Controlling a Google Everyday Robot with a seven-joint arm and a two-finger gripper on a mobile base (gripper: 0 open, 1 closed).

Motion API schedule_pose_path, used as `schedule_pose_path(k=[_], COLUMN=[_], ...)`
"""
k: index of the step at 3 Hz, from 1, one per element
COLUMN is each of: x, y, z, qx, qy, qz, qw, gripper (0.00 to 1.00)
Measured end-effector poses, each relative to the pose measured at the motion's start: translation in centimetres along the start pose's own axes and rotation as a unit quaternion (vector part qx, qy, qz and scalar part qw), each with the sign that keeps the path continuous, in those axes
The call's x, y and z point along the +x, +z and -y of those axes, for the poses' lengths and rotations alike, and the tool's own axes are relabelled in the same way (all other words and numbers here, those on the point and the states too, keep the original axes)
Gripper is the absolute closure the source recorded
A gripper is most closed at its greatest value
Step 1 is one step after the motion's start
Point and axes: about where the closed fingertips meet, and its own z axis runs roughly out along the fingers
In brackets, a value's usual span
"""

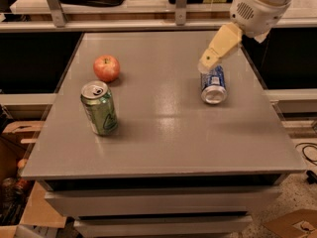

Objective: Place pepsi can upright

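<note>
The pepsi can (213,85), dark blue with white markings, lies on its side at the right of the grey table (163,133), its silver end facing the camera. My gripper (208,62), cream-coloured, hangs from the white arm at the upper right. Its tip is above the far end of the can. I cannot tell whether it touches the can.
A green can (99,108) stands upright at the left front. A red apple (106,68) sits behind it at the left. A shelf rail with metal posts (181,4) runs behind the table. Cardboard boxes (15,148) lie on the floor at the left.
</note>
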Motion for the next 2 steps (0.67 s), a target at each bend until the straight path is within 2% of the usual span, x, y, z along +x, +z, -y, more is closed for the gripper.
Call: schedule_pose_path(k=[1,2], x=[-2.4,-4.4], y=[2.3,4.7], z=[-0.9,-1.5], qx=[-0.01,-0.003], qy=[0.064,0.139], qz=[-0.014,-0.038], qw=[0.9978,0.9896], gripper=[0.0,0.0])
